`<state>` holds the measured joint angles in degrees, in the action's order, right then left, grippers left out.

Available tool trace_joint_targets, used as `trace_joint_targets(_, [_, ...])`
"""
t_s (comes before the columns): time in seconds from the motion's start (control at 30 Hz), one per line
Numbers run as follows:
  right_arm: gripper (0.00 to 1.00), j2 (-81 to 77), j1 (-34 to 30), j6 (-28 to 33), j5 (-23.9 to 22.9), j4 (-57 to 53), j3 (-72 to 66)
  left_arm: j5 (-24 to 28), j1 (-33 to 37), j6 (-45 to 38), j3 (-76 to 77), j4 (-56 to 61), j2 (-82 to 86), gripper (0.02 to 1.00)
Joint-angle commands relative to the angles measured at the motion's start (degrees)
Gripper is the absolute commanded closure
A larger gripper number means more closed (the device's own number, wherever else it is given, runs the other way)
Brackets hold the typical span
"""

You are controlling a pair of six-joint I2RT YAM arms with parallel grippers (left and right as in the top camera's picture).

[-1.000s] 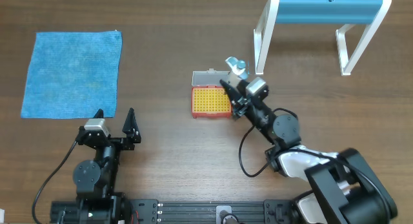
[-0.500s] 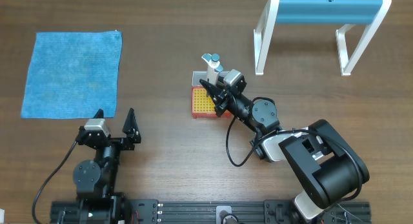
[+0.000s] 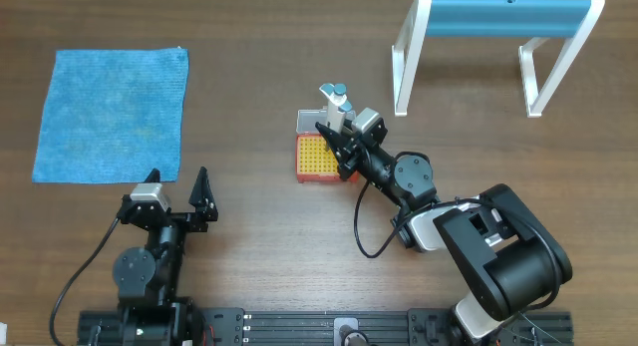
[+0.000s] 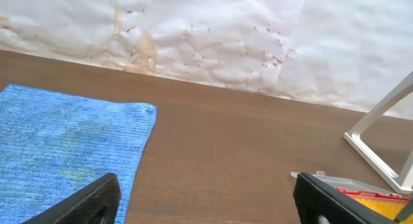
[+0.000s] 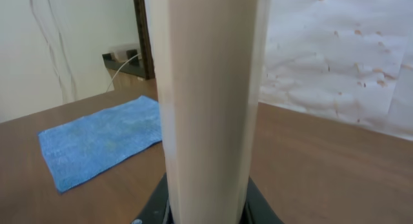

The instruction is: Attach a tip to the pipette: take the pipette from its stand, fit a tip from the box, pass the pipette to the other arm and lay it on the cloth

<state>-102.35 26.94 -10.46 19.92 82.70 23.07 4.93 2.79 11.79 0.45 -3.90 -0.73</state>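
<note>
The white pipette (image 3: 336, 109) with its grey-blue top stands upright in my right gripper (image 3: 340, 145), which is shut on its body above the tip box (image 3: 321, 159), an orange box with yellow tips and an open clear lid. In the right wrist view the pipette's pale shaft (image 5: 213, 101) rises close in front of the camera, and the blue cloth (image 5: 103, 141) lies beyond it. The blue cloth (image 3: 112, 115) lies flat at the far left. My left gripper (image 3: 177, 186) rests open near its base, just below the cloth. The left wrist view catches the cloth (image 4: 61, 153) and the tip box (image 4: 369, 195).
The pipette stand (image 3: 498, 32), white legs with a blue top bar, stands at the back right, and one of its legs (image 4: 381, 143) appears in the left wrist view. Bare wooden table lies between the cloth and the tip box.
My right arm has carried the pipette leftward from beside the box's right edge to over the tip box, then shifted slightly. The left arm has not moved.
</note>
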Motion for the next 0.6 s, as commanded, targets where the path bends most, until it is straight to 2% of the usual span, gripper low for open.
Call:
trace_joint_targets(0.03, [0.921, -0.31, -0.24, -0.87, 3.32, 0.61, -1.2, -0.22, -0.2, -0.31, -0.13, -0.39, 0.33, 0.15])
trace_joint_targets(0.6, [0.919, -0.31, -0.26, -0.87, 3.93, 0.55, -0.96, -0.22, -0.2, -0.31, -0.13, -0.39, 0.33, 0.15])
